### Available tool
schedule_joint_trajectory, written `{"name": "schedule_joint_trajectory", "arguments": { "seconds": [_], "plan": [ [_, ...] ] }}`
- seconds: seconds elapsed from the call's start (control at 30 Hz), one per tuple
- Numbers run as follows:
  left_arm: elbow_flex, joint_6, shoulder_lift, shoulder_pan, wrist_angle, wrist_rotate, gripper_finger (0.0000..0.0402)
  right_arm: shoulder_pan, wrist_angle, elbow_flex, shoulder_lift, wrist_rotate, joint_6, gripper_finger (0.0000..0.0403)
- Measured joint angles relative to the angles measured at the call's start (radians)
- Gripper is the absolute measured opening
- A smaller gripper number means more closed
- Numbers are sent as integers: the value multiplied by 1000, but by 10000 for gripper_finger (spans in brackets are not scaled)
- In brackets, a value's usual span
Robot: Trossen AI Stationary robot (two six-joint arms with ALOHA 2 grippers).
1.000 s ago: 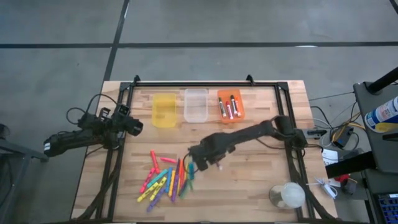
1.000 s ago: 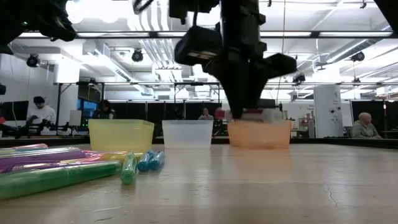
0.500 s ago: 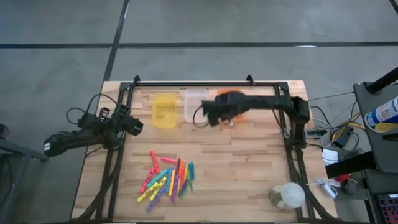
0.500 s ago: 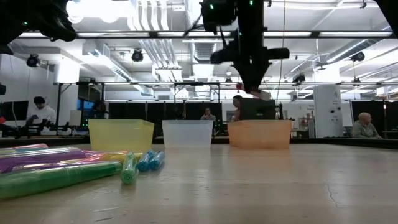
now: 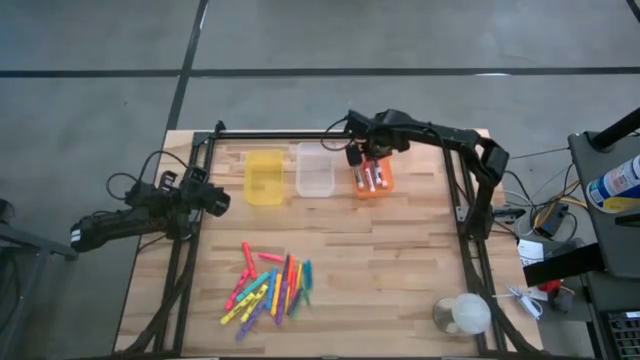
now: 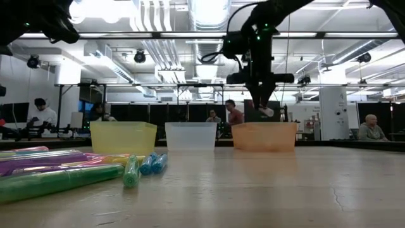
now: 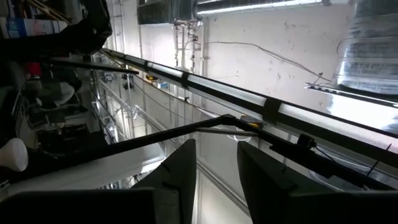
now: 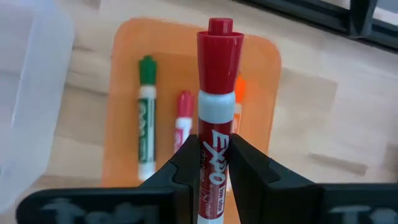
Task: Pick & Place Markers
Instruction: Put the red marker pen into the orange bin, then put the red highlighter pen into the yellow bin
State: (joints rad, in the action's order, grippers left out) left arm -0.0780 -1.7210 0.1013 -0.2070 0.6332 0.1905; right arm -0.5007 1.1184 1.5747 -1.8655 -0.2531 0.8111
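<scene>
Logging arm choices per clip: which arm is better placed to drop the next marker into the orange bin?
The right: its claw grips a white red-capped marker above the orange plastic bin. The left claw waits at the table's left edge.

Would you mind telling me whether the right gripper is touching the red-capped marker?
Touching: the right wrist view shows the right gripper with both fingers pressed against the red-capped marker, held above the orange bin.

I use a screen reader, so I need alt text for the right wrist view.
The right gripper holds a white marker with a red cap upright between its dark fingers, above an orange bin. In the bin lie a green-capped marker, a pink one and an orange one partly hidden.
</scene>
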Motion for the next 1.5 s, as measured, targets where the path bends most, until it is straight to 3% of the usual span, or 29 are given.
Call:
{"name": "schedule_joint_trajectory", "arguments": {
  "seconds": [0.13,0.3,0.6,0.93,1.1,1.2,1.37,1.5],
  "plan": [
    [0,7,0,0,-2,-2,112,-41,-19,-22,0,72,-21,57],
    [0,19,0,0,-8,-26,112,-41,-52,-56,-1,79,-28,64],
    [0,21,0,0,-38,-33,112,-41,-102,-119,-2,124,-52,116],
    [-4,14,0,0,-43,-47,112,-5,-106,-66,24,161,-59,154],
    [-19,17,9,0,-45,-55,112,111,-109,-29,82,207,-9,150],
    [-54,-1,30,0,-4,-134,112,223,-117,-9,122,199,28,144],
    [-129,55,114,0,67,-173,112,432,-138,8,181,96,158,132],
    [-239,129,230,1,-130,-105,112,588,-160,9,229,-58,221,125]
  ]
}}
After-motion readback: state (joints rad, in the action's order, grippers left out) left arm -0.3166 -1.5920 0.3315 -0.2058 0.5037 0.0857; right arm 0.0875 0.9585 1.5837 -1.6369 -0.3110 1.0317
